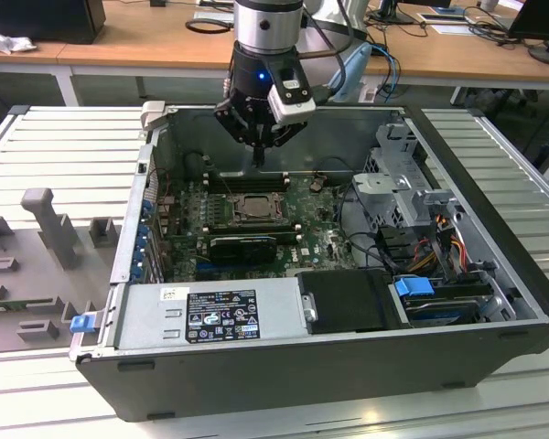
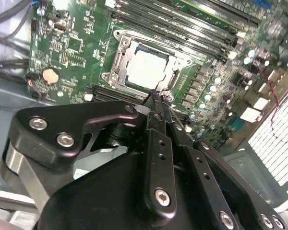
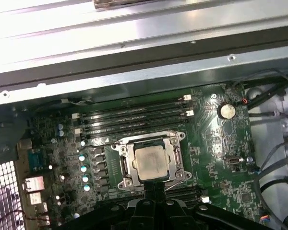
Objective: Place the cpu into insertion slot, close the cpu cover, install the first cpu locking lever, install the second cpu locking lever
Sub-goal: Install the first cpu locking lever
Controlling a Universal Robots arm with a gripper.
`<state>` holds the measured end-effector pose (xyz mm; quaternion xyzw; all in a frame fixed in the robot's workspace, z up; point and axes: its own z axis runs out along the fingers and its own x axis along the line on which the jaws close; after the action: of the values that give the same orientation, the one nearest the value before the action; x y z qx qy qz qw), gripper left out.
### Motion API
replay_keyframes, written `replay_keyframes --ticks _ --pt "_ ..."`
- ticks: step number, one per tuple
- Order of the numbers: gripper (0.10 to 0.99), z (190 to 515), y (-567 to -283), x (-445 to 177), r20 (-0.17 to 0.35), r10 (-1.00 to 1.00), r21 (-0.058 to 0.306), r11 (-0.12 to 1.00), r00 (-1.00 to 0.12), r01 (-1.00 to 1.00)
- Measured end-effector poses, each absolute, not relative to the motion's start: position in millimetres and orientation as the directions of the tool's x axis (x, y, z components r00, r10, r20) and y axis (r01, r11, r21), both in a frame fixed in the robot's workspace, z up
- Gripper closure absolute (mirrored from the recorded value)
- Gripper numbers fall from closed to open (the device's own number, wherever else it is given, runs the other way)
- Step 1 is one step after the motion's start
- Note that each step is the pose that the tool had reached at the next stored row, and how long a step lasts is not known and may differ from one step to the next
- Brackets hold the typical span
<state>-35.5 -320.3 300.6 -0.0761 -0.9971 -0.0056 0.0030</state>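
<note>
While hanging tip-down inside the open dark grey computer case (image 1: 348,366), hovers as a black robot gripper (image 1: 259,157) over the green motherboard (image 1: 320,229), jaws clenched together on nothing. Sits above the black-rimmed square insertion slot (image 3: 146,142), clear of the board in the exterior view. Seated flat in that slot: the small pale silver square cpu (image 3: 151,163), centred. Lying flat around the cpu, framing it through a square cut-out: the thin grey metal cpu cover (image 3: 129,163). In the second wrist view, fingertips (image 2: 157,112) overlapping one corner of that cover. Underneath the case: a ribbed pale grey desk (image 1: 64,146), with grey moulded blocks (image 1: 50,224) to the exterior view's left
</note>
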Motion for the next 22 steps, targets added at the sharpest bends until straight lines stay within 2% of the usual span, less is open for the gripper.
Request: replay_keyframes --ticks 22 --pt "0.980 299.2 -320.3 -48.5 0.006 0.054 0.011 0.998 -0.999 0.054"
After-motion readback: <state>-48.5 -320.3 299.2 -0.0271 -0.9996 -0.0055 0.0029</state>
